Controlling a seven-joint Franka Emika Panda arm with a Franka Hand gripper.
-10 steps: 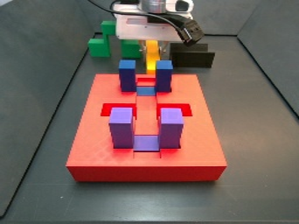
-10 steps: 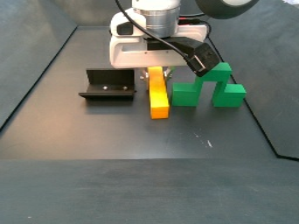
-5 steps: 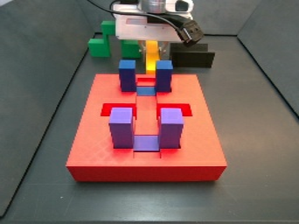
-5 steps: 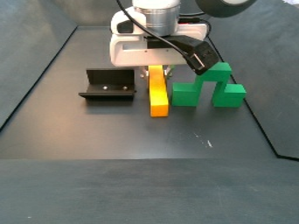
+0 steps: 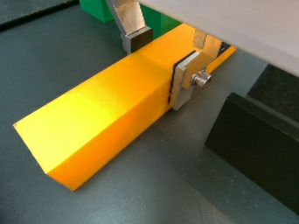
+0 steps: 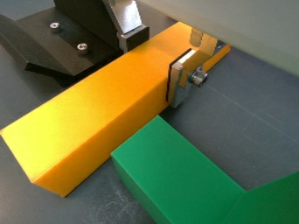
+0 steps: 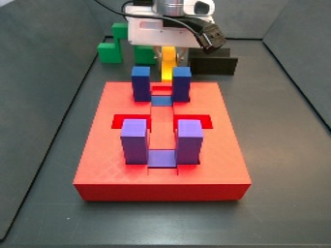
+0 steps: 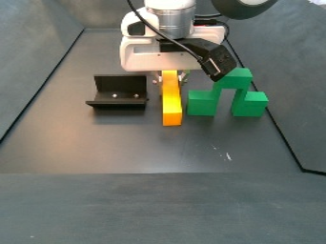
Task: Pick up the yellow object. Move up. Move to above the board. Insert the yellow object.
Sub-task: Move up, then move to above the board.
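Low down, in a wrist view, the gripper (image 5: 160, 59) straddles the middle of the yellow object (image 5: 111, 119), one silver finger (image 5: 187, 78) flat against its side, the other finger (image 5: 131, 28) at the opposite side; jaws look closed onto the bar. Yellow object lies flat on the dark surface (image 5: 163, 184), with the black fixture (image 5: 264, 150) just beside it.

Other wrist view: gripper (image 6: 158, 54) same grasp on the yellow object (image 6: 100, 122), finger (image 6: 184, 77) pressed on its side. Fixture (image 6: 73, 35) sits on one side of the bar, green stepped block (image 6: 205, 177) close on the opposite side.

Side view: gripper (image 7: 167, 48) is low behind the board (image 7: 162, 155), at the back of the surface (image 7: 291, 145). Yellow object (image 7: 168, 62) shows as a narrow strip under it, seen between the two blue posts (image 7: 141, 80). Purple posts (image 7: 135, 141) stand at the board's near end. Green block (image 7: 115, 45) and fixture (image 7: 215, 64) flank the gripper.

Other side view: gripper (image 8: 170, 74) is down on the middle of the yellow object (image 8: 173, 100), which lies on the surface (image 8: 152, 172) between fixture (image 8: 116, 92) and green stepped block (image 8: 230, 93). Board not in this view.
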